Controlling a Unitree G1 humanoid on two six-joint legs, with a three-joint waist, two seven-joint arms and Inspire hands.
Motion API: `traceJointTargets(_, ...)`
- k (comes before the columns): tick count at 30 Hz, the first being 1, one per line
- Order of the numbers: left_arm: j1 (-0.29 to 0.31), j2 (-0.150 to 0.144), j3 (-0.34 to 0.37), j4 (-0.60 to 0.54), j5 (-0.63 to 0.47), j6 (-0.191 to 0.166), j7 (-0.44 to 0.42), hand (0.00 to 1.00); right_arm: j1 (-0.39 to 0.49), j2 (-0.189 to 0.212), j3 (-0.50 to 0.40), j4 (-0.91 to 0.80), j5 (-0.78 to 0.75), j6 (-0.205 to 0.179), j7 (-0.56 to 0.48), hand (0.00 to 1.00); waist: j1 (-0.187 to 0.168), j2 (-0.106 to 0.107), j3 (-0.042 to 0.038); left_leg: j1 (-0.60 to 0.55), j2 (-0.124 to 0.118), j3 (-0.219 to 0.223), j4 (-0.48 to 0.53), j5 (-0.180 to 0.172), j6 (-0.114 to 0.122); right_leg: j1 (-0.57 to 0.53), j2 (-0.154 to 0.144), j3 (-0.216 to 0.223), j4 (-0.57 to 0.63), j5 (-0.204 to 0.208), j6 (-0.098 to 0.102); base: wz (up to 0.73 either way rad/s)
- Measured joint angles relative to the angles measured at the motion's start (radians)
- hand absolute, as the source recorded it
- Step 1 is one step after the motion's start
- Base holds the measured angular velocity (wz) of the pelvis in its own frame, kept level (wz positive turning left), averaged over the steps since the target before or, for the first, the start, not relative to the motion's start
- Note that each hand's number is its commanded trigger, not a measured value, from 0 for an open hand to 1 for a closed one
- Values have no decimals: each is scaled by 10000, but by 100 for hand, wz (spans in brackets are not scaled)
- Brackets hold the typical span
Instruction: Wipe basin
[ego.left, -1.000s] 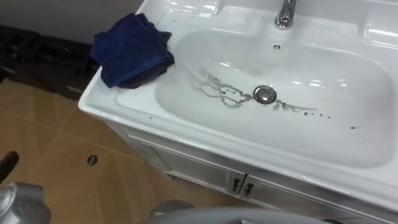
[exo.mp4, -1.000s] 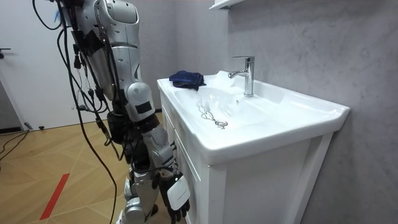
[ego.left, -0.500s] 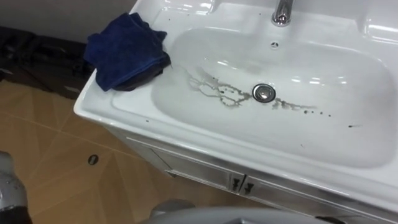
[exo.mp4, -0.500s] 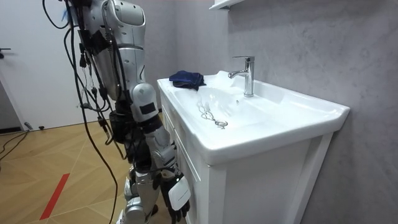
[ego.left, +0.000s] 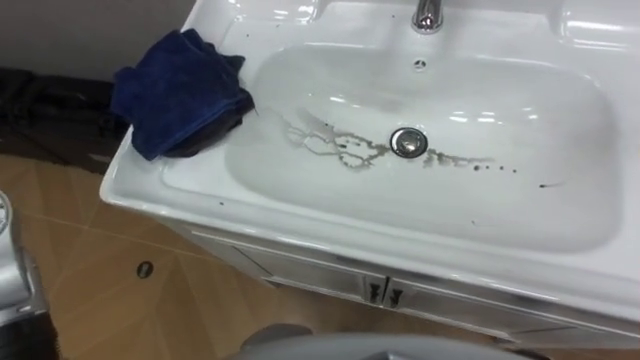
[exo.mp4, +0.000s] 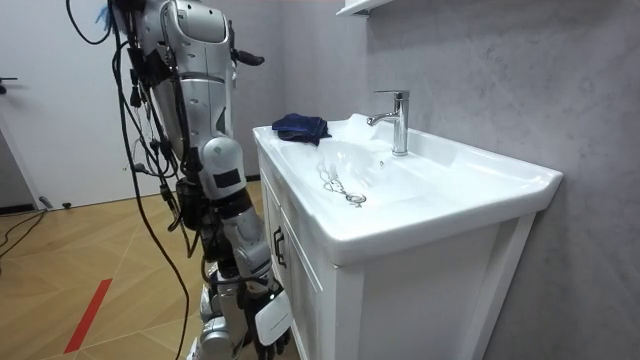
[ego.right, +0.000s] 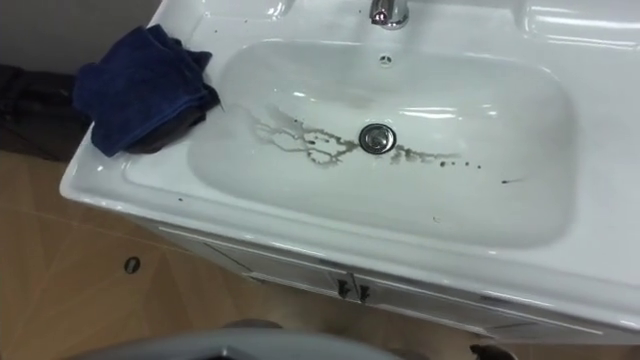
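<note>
While the right hand (exo.mp4: 266, 326) hangs low by the cabinet (exo.mp4: 305, 300), grip unreadable, the blue cloth (ego.left: 178, 92) lies bunched on the far-left corner of the basin (ego.left: 330, 232) rim, well above and left of it. Brown streaks (ego.left: 330, 142) run left-right past the drain (ego.left: 407, 142). Judged: left arm nearer.

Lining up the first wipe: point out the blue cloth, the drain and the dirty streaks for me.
blue cloth (ego.left: 172, 92), left eye view, middle of its crumpled folds.
drain (ego.left: 408, 142), left eye view, centre of the metal plug.
dirty streaks (ego.left: 335, 150), left eye view, loops just left of the drain.
</note>
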Motion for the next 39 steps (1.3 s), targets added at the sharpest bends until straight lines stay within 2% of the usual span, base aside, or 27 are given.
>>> traceJointTargets(4,1,-8,-713,-8,385,41,-591,0,-187,0,21,416,-43,-86,82,0,-333,-97,75,161,17,75,-11,1,-1,109,7,136,-9,0,0,-8)
traceJointTargets(7,1,-26,-1309,-10,366,42,-1036,0,-352,2,90,577,-15,-78,80,0,-431,-109,84,241,48,349,-57,-1,1,63,7,423,-5,0,-1,-24)
traceJointTargets(10,1,-108,-1453,-10,335,41,-1462,0,-370,22,102,597,-15,-29,78,0,-482,-138,62,245,79,478,-140,-1,2,-32,8,486,19,12,-21,-14)
traceJointTargets(12,4,-217,-1610,-7,318,55,-1680,0,-336,60,214,600,-18,29,83,0,-577,-244,1,259,93,553,-155,1,5,-47,12,558,21,24,-42,-8)
traceJointTargets(15,46,-229,-1925,8,325,107,-1870,0,-382,77,223,625,-23,30,92,0,-740,-358,-52,303,103,593,-151,1,5,-15,21,665,36,32,-53,-4)
traceJointTargets(20,333,-241,-2861,7,328,129,-2325,0,-413,105,441,759,-35,34,110,0,-958,-485,-42,320,105,605,-70,0,6,95,30,692,19,54,-79,0)
traceJointTargets(23,526,-346,-3303,15,334,134,-2659,0,-418,129,434,934,-40,32,174,0,-987,-487,-30,332,138,672,-52,0,7,97,50,762,34,65,-96,-6)
traceJointTargets(25,532,-488,-3303,98,335,134,-2889,0,-379,132,424,944,-52,30,324,0,-1011,-498,-16,341,199,720,-56,0,4,106,106,830,25,102,-141,-10)
traceJointTargets(27,532,-493,-3325,199,330,132,-3052,0,-374,130,414,933,-179,33,396,0,-1056,-480,-8,353,229,716,-67,5,-6,101,136,841,22,125,-177,-2)
traceJointTargets(29,532,-495,-3388,434,330,131,-3163,0,-378,126,409,884,-272,26,393,0,-1093,-471,34,413,243,716,-75,11,-17,98,149,848,21,132,-187,0)
traceJointTargets(32,535,-587,-3521,822,333,130,-3253,0,-436,127,392,850,-476,23,390,0,-1156,-371,45,468,267,740,-180,17,-33,96,169,921,33,136,-195,-7)
traceJointTargets(37,585,-675,-3750,1530,685,126,-3272,0,-464,129,417,886,-511,52,387,0,-1206,-310,12,591,284,844,-218,43,-64,96,181,964,33,138,-197,-4)
traceJointTargets(39,585,-680,-3871,1853,1041,266,-3270,0,-449,128,418,903,-506,86,388,0,-1252,-338,13,580,286,846,-232,44,-65,89,188,992,27,137,-197,-2)
